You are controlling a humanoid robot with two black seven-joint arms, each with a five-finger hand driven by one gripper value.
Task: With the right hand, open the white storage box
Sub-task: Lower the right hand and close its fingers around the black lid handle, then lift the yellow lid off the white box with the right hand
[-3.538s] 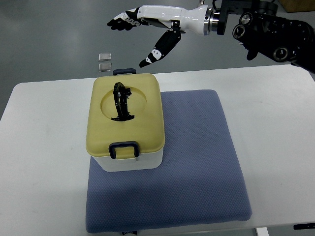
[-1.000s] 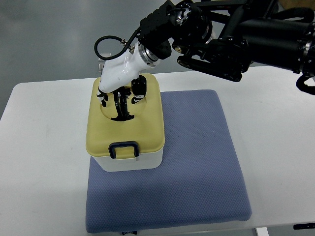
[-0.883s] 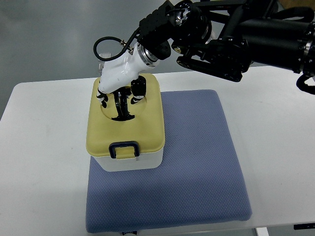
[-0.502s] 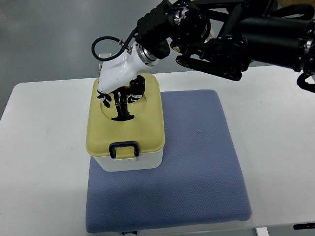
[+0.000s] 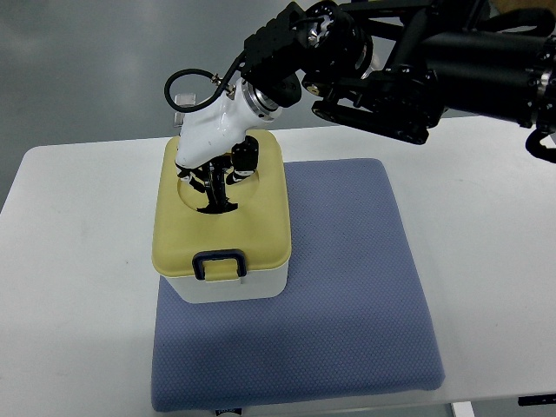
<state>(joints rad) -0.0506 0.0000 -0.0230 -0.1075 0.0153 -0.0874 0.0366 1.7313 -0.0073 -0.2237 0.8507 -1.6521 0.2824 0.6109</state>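
The white storage box (image 5: 233, 285) stands on the left part of a blue mat (image 5: 347, 287), with a yellow lid (image 5: 256, 228) on it. A black carry handle (image 5: 214, 198) stands up in the lid's round recess. My right hand (image 5: 214, 171), white with black fingertips, reaches down from the upper right into that recess. Its fingers (image 5: 188, 172) sit on the handle's left and its thumb (image 5: 244, 159) on the right, curled around the handle's far end. The lid lies flat on the box. A dark front latch (image 5: 219, 263) is up.
The black right arm (image 5: 417, 65) spans the top right above the table's far edge. The white table (image 5: 78, 261) shows bare surface left and right of the mat. A black cable loop (image 5: 187, 87) sticks out behind the wrist.
My right hand came down from above the far edge onto the lid's handle. Over the last second its fingers drew in around the handle; box and lid stayed put.
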